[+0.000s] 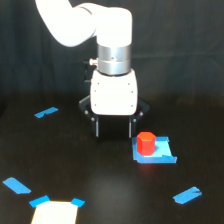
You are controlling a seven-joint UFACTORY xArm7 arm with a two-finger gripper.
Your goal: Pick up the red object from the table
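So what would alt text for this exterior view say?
A white robot arm's hand, fingers pointing down, is just left of a small red-orange cylinder standing on a flat blue square patch on a dark table dotted with blue tape pieces.

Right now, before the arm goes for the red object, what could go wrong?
1. The gripper hangs to the exterior view's left of the red object, not over it; a straight descent would likely miss, or a finger could knock it over.
2. The red object stands on a blue square patch; a finger might catch the patch's edge.
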